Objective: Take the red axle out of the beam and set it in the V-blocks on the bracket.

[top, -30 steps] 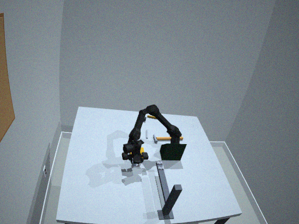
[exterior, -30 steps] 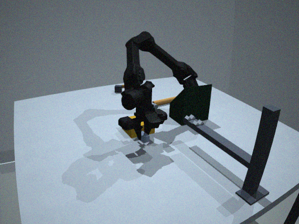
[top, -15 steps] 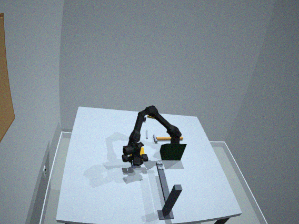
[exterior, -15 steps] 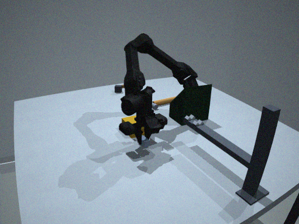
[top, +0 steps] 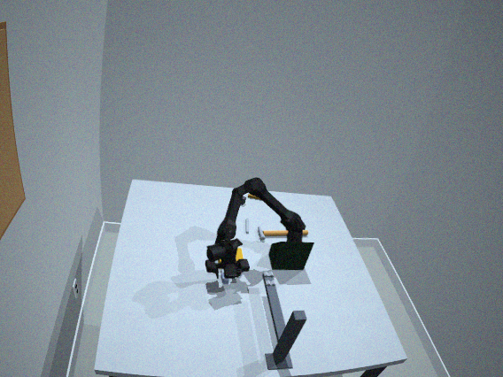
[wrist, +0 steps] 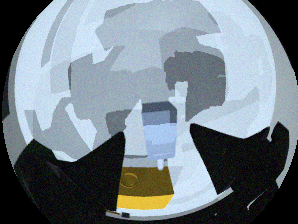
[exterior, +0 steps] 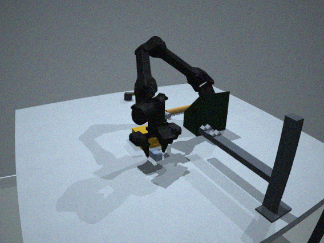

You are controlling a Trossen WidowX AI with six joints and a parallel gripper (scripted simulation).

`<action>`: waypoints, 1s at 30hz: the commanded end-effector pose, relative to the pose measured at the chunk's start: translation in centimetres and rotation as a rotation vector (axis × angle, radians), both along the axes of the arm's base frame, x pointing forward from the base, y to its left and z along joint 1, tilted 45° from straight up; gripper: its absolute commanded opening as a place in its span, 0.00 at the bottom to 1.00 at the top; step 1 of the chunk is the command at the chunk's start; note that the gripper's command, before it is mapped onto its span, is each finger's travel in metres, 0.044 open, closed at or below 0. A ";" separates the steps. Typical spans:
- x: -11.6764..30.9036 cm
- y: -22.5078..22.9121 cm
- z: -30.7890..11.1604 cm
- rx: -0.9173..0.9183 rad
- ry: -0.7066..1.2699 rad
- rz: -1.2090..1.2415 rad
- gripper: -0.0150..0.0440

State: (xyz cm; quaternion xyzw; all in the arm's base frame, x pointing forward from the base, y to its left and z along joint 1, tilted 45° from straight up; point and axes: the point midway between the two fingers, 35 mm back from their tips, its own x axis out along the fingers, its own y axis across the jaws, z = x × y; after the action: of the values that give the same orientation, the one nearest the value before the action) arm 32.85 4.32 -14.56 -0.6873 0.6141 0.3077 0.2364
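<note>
Nothing red shows, so I cannot make out the axle. A yellow block (top: 239,254) (exterior: 139,129) (wrist: 145,201), possibly the beam, sits on the table below the arm; a round outline marks its face in the wrist view. A blue-grey block (exterior: 156,155) (wrist: 161,135) with a short pale pin lies close beside it, apparently on the table. My gripper (top: 225,278) (exterior: 156,154) (wrist: 157,132) is open around this small block, with a gap at each side. The V-blocks (top: 269,279) (exterior: 210,130) at the end of the dark bracket (top: 275,305) (exterior: 239,154) show no axle.
A dark upright panel (top: 291,256) (exterior: 208,114) stands at the arm's base, near the V-blocks. The bracket's tall post (top: 290,338) (exterior: 282,168) rises near the table edge. A hammer (top: 283,233) (exterior: 178,109) and a pale rod (top: 247,226) lie behind the gripper; another tool (top: 254,196) lies farther back.
</note>
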 end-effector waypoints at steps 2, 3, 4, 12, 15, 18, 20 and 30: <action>0.0 0.8 0.7 0.000 -0.002 0.000 1.00; 0.0 1.0 0.9 0.000 -0.002 0.000 1.00; 0.0 1.1 1.0 0.000 -0.002 0.000 1.00; -0.1 2.5 2.4 0.001 -0.002 0.000 1.00; -0.2 3.0 2.9 0.002 -0.002 0.000 1.00; -0.2 3.5 3.4 0.002 -0.002 0.000 1.00; -0.2 3.8 3.7 0.003 -0.002 0.000 1.00; 0.3 -0.3 8.5 0.012 -0.019 -0.014 1.00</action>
State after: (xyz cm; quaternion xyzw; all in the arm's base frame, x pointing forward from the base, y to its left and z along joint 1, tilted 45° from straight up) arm 32.78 6.69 -8.58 -0.6894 0.6088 0.3114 0.2391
